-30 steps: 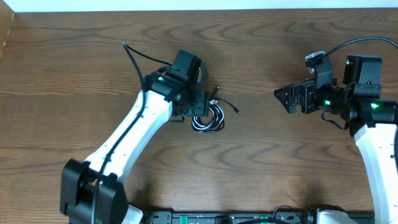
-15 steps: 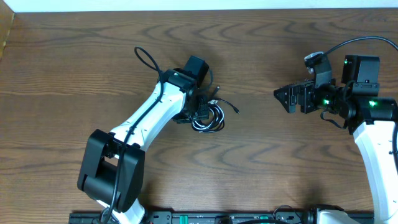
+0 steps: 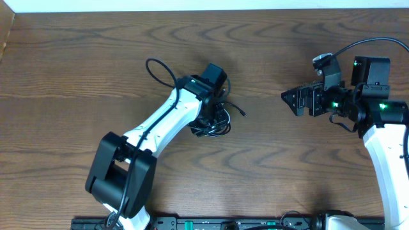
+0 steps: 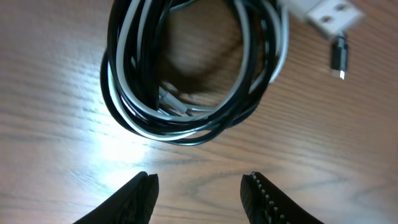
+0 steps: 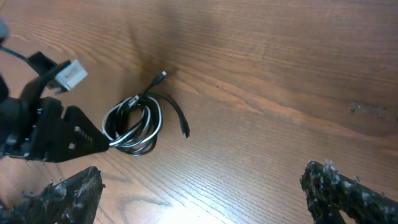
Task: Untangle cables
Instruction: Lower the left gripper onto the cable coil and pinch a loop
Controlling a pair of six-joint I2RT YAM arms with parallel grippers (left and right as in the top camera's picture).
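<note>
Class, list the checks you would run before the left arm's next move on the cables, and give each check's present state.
1. Left gripper open and empty: ok.
2. Cables just ahead of its fingertips: ok.
3. Black and white cables apart: not ok, coiled together.
4. White plug outside the loop: ok.
5. Right gripper open, away from the coil: ok.
6. Where strands cross inside the coil: cannot tell.

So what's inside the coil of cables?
Bare table wood, plus short white strands along the lower inner edge of the coil. The loop's top runs out of the wrist view, and overhead the left arm covers part of it.
</note>
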